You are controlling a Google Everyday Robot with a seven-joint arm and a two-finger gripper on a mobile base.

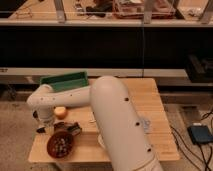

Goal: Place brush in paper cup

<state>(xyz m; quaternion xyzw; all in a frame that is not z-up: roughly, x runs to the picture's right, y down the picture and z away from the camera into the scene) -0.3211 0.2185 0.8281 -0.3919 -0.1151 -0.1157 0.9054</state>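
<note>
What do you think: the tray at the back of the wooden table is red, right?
Not quite. The tray at the back of the wooden table is green, not red; the camera view shows it. The gripper hangs low over the table's left side, near the reddish-brown bowl.

What seems the dark brush (69, 128) lies flat beside the gripper (42, 127), near the table (150, 102) edge
</note>
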